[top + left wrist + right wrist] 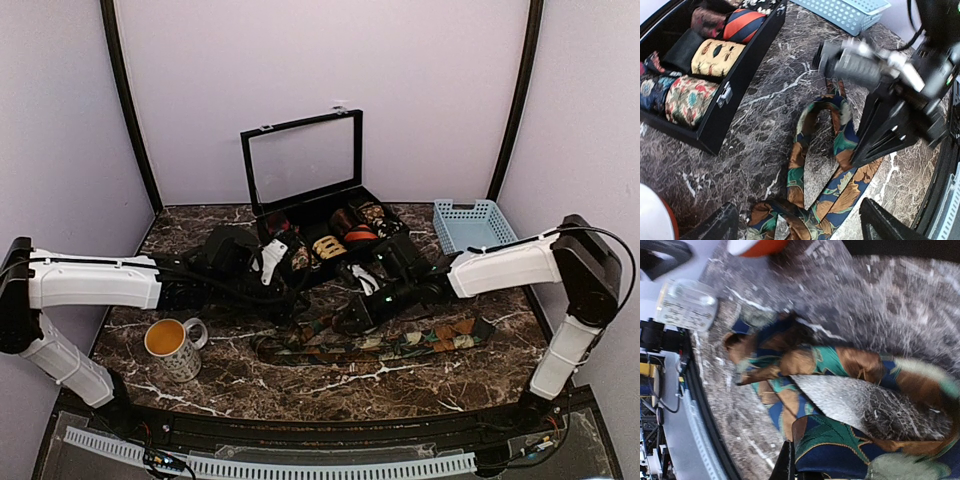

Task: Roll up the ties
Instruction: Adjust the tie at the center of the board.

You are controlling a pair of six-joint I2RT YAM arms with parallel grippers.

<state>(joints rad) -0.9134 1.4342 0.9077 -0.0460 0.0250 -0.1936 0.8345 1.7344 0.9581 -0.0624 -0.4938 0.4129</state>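
Pinching the leaf-patterned necktie [385, 345], which lies looped on the counter [300, 385] before the tie case [735, 95], the right pincer [855, 159] is clamped on fabric, quickly drawing it along; the left pincer [800, 222] hovers above, spread wide and empty, likely ready to assist.

The dark, white-veined desk [330, 385] carried a patterned mug [176, 347] with an orange inside at its front left. An open black case [742, 87] of rolled fabric stood at the back, a blue basket [475, 226] at the back right. One green-and-brown tie [400, 346] sprawled loose across the front.
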